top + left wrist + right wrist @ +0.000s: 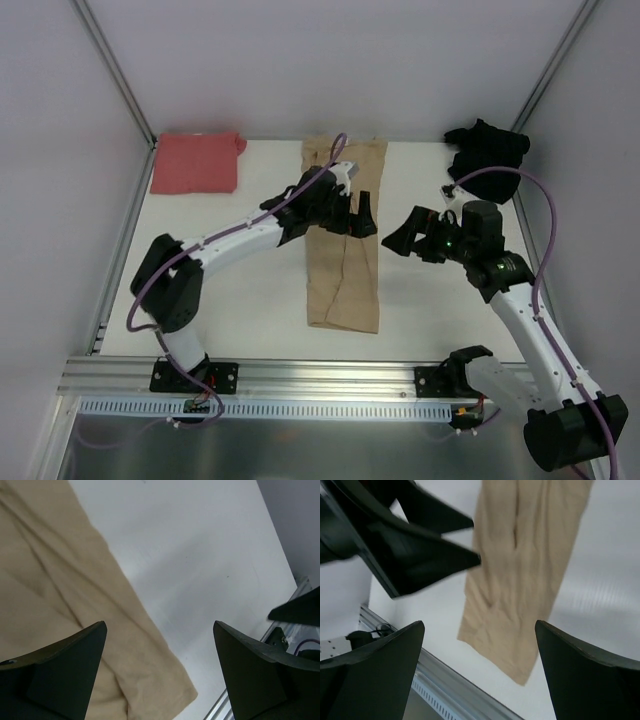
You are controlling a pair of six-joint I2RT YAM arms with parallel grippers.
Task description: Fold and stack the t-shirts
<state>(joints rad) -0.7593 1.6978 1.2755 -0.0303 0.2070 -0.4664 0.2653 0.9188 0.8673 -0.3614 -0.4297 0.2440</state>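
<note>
The tan-beige t-shirt (345, 250) lies in mid-table as a long narrow strip running front to back. My left gripper (356, 216) hovers open over the strip's right side. In the left wrist view the cloth (60, 580) fills the left, its right edge and near corner between my open left gripper (160, 625). My right gripper (408, 236) stands open just right of the strip, nothing in it. In the right wrist view my right gripper (479, 625) frames the strip's (525, 565) near end. A folded salmon-red t-shirt (197, 162) lies back left. A crumpled black t-shirt (487, 150) lies back right.
The white table (250, 290) ends at an aluminium rail (330, 375) along the near edge. White walls with metal corner posts (115, 70) enclose the back and sides. The left arm's fingers (420, 555) cross the upper left of the right wrist view.
</note>
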